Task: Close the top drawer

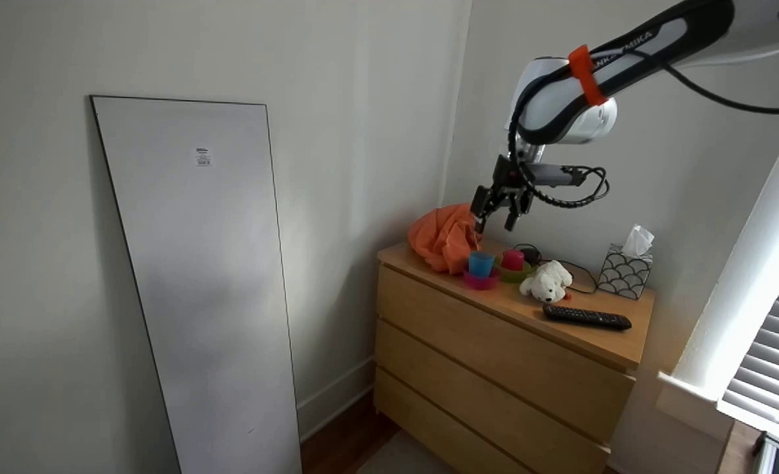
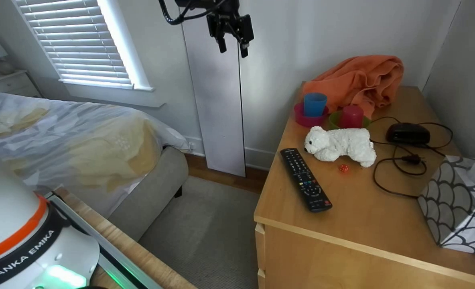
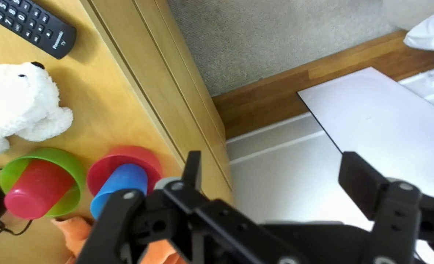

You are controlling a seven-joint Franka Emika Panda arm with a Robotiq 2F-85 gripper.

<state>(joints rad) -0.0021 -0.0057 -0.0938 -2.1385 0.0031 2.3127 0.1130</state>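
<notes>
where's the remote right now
In an exterior view, the remote lies along the left edge of the dresser top, just below and left of the white plush dog.

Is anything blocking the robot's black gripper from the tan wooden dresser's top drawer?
Nothing visible stands between the black gripper and the flat tan wooden top drawer, which looks shut. The round blue plastic cup sits higher.

smooth wood top drawer [image 1: 498, 349], matt gripper [image 3: 273, 176], slightly glossy plastic cups [image 2: 315, 105], matt plastic remote [image 2: 305, 179], fluffy stuffed animal [image 2: 342, 144], wrinkled cloth [image 2: 358, 82], thin paper tissue [image 1: 638, 241], rough carpet [image 3: 268, 40], smooth wood floor [image 3: 264, 102]
</notes>
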